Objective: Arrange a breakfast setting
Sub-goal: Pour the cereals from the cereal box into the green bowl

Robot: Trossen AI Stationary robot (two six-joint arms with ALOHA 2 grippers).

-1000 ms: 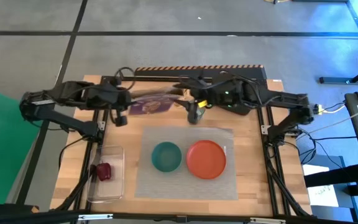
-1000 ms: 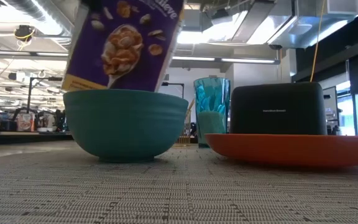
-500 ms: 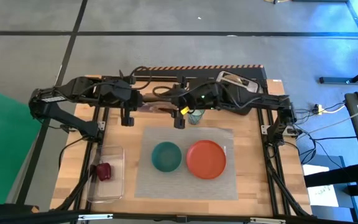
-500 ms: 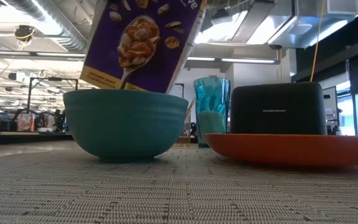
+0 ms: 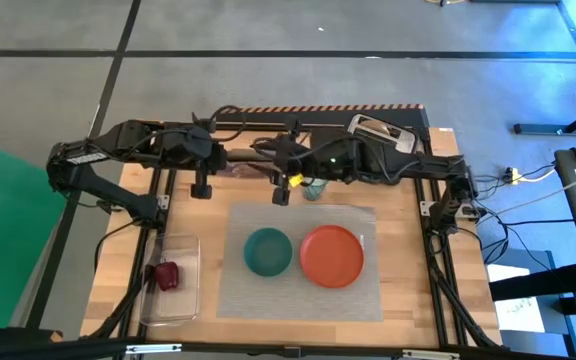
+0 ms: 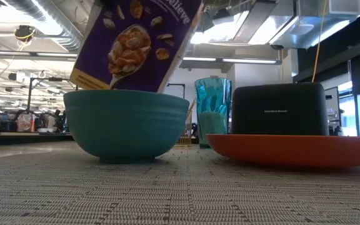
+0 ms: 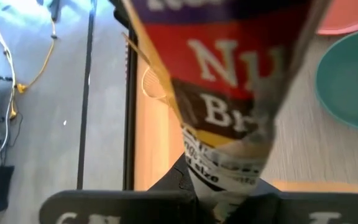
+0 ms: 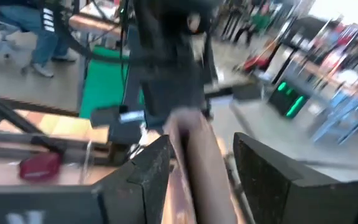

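1. Since half a second earlier, the cereal box (image 6: 136,44) had been tilted further in the low view, its printed face leaning above the teal bowl (image 5: 267,251).
2. The box was held in the air between both arms, behind the grey placemat (image 5: 298,300).
3. The left gripper (image 7: 222,202) was clamped on one end of the box; the right gripper (image 8: 194,171) had its fingers set about the other end.
4. The bowl and the orange-red plate (image 5: 331,256) lay side by side on the placemat; the teal cup (image 6: 212,111) stood behind them.
5. A handover to the right gripper was judged imminent; the setting remained incomplete.
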